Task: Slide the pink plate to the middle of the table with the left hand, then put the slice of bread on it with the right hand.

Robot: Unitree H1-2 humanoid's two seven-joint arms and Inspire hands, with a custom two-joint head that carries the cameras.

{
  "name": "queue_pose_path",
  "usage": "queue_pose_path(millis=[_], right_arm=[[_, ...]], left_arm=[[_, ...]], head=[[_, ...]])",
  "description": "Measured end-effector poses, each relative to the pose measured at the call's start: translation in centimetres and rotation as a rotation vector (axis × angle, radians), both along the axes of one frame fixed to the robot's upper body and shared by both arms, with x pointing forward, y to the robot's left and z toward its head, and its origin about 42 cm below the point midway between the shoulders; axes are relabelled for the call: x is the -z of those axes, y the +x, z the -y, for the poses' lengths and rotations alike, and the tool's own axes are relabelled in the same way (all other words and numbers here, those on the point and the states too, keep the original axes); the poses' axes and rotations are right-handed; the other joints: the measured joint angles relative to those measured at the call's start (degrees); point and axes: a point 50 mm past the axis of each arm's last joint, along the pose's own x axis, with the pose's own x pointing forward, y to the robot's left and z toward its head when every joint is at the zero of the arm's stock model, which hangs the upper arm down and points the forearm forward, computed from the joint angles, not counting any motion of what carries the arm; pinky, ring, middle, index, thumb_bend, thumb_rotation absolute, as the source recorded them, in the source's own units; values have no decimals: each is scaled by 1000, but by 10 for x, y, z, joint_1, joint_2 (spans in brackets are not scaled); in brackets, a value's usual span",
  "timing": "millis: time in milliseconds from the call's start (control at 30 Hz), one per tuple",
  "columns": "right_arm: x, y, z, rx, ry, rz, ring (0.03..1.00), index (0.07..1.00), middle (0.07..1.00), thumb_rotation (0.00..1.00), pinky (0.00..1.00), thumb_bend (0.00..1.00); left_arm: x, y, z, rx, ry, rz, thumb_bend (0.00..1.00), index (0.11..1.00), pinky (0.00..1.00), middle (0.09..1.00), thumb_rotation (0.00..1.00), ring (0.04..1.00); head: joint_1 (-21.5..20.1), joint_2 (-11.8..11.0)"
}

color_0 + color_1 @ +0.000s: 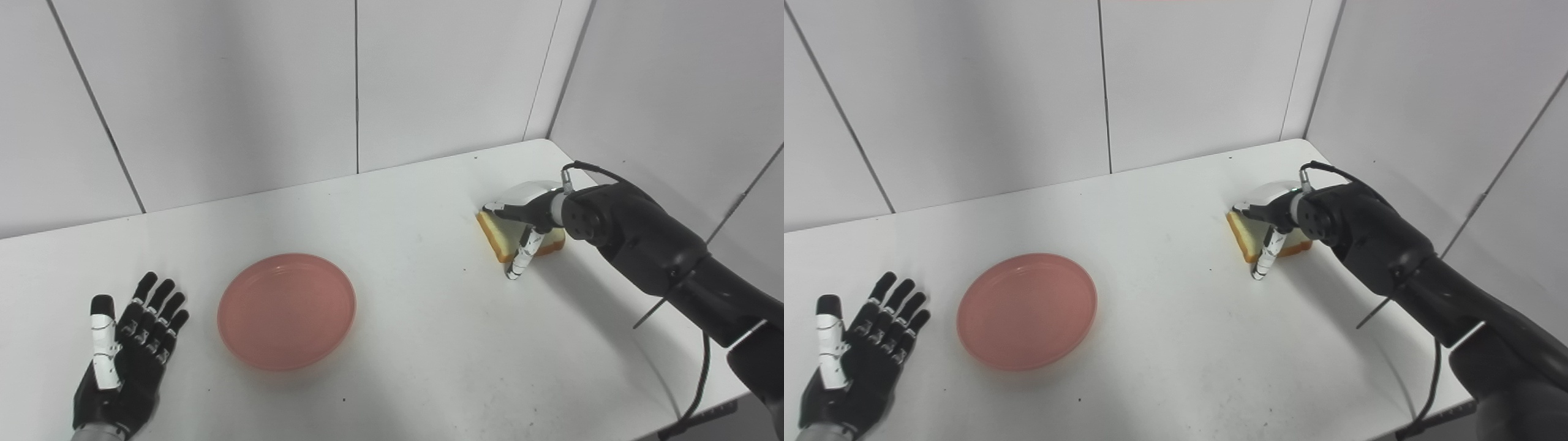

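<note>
Left hand [125,355]: palm up, flat on table [416,343], fingers spread, holding nothing. Pink plate [286,311]: just beside left hand, on its thumb-opposite side, not touching; flat on table, nothing on it. Right hand [527,223]: over slice of bread [505,236], fingers across top, thumb [522,257] down at near edge, tip on table. Whether grip is clamped on bread: cannot tell. Slice of bread: under right hand, flat on table, well apart from plate.

A lab test booth: bare white table [398,202] enclosed by plain white panel walls [233,92].
</note>
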Motion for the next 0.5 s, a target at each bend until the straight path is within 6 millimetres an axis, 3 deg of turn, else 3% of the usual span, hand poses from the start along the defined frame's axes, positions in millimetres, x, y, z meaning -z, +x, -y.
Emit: queue_pose_path(millis=[233, 400, 467, 500], right_arm=[[2, 18, 13, 71, 21, 11, 1000, 1000, 1000, 364, 943, 1000], [2, 30, 14, 98, 43, 17, 988, 1000, 1000, 316, 849, 1000], [2, 33, 14, 103, 50, 42, 619, 952, 704, 242, 496, 999], [3, 34, 13, 100, 59, 66, 542, 882, 615, 203, 434, 995]], left_arm=[[0, 0, 0, 7, 1, 1, 812, 965, 1000, 973, 929, 976], [0, 0, -1, 8, 3, 1, 817, 963, 1000, 971, 927, 972], [0, 0, -1, 8, 3, 0, 821, 964, 1000, 972, 927, 972], [0, 0, -2, 8, 3, 0, 816, 968, 1000, 976, 928, 976]], head=[[2, 3], [3, 3], [3, 4], [3, 4]])
